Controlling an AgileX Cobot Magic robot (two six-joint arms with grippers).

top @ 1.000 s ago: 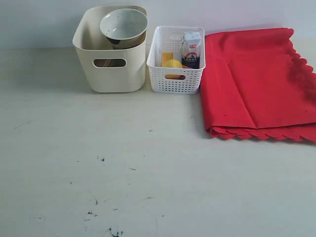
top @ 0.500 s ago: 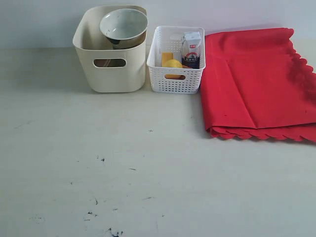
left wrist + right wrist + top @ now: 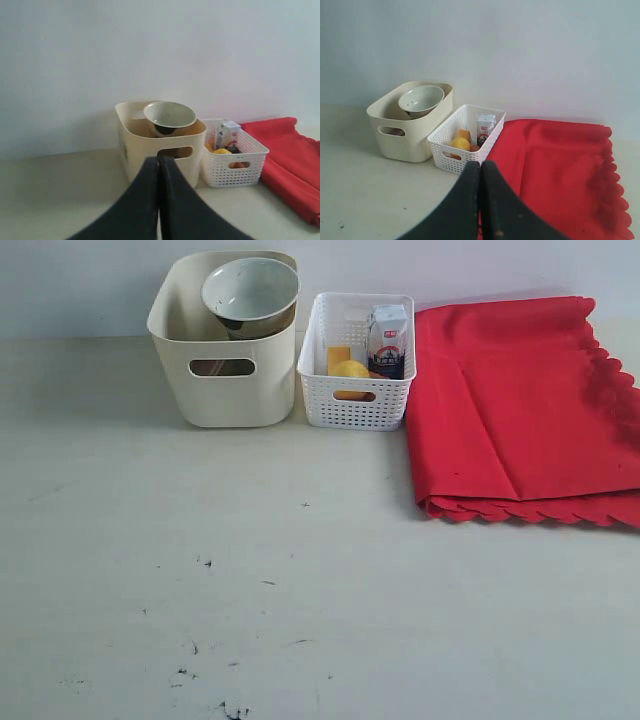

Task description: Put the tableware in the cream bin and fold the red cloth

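The cream bin [image 3: 228, 390] stands at the back left of the table, and a white bowl [image 3: 250, 290] rests tilted in its top. Something brown shows through the bin's handle cut-out. The red cloth [image 3: 520, 410] lies folded at the back right, scalloped edge toward the front. Neither arm appears in the exterior view. In the left wrist view my left gripper [image 3: 159, 159] is shut and empty, well short of the cream bin [image 3: 135, 145] and bowl [image 3: 170, 116]. In the right wrist view my right gripper [image 3: 480, 163] is shut and empty, above the table near the red cloth [image 3: 560, 170].
A white perforated basket [image 3: 357, 405] stands between bin and cloth, holding a milk carton [image 3: 388, 340], a lemon [image 3: 350, 370] and other food. The pale table [image 3: 300, 570] has dark scuff marks near its front. A plain wall rises behind everything.
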